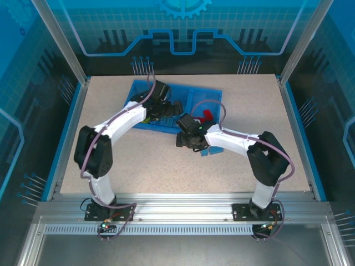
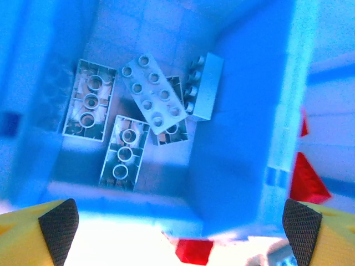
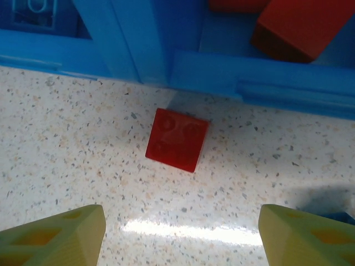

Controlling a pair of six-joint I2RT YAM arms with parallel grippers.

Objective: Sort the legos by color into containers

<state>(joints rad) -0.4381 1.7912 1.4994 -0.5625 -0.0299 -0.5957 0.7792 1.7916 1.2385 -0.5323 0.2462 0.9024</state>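
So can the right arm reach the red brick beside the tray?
Probably yes: the right gripper is open over the red brick, lying alone on the table, though the tray wall is close.

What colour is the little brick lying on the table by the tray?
Red. The brick shows best in the right wrist view.

A robot lab cell: aluminium frame [image 1: 177, 213], blue printed wall panels [image 1: 183, 27], speckled tabletop [image 1: 155, 160].

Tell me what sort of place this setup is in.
Probably a robot lab work cell, not a home: the left arm and right arm are bolted to an aluminium rail, tinted blue panels wall in the speckled table, and a red brick lies beside a blue tray.
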